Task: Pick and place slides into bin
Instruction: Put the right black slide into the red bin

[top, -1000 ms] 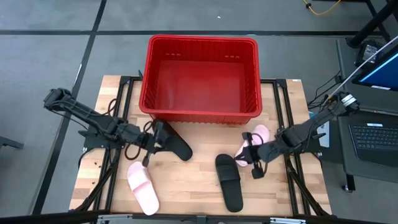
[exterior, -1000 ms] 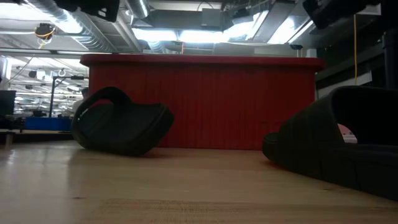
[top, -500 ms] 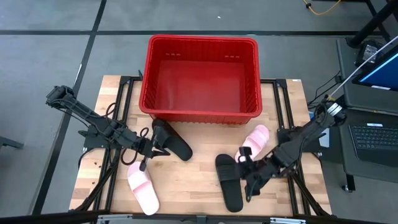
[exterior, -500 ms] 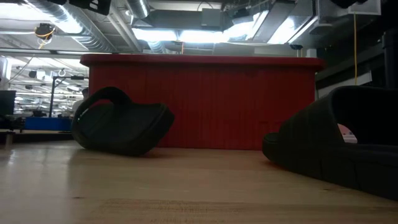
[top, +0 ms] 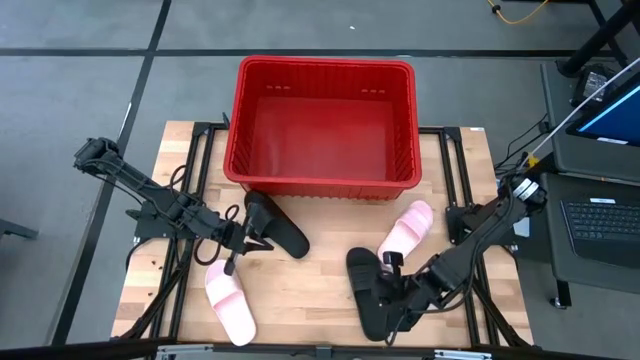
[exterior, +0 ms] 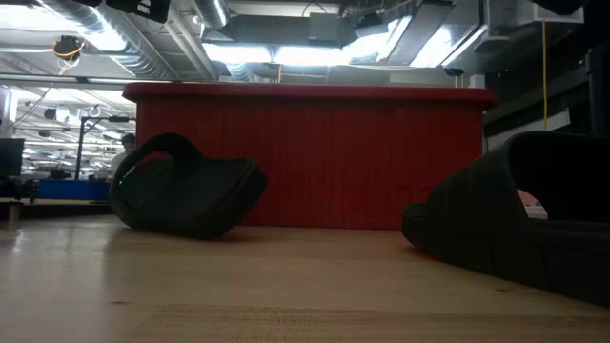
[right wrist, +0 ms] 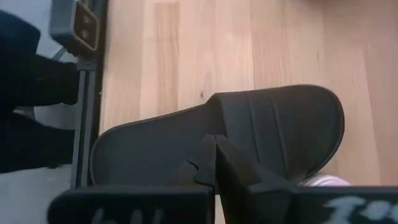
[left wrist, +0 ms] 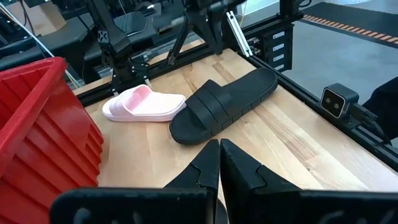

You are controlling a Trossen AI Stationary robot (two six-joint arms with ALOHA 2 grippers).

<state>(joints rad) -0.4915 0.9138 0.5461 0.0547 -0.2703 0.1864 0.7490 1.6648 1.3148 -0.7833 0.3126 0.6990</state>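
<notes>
A large red bin stands at the table's far middle. One black slide lies just in front of it, and my left gripper, shut, hovers by its left end. A pink slide rests sole-down near the front left. On the right lie another black slide and a pink slide. My right gripper hangs over that black slide, fingers together and pointing steeply down. In the low view both black slides rest on the wood with no gripper near them.
The wooden table has bare room between the two pairs of slides. Black frame rails run along the table's left and right sides. A desk with a laptop stands beyond the right edge.
My right gripper has left the pink slide on the right and swung toward the table's near edge, tipping further down and rolling, until it stands over the right black slide. None of the slides has moved.
</notes>
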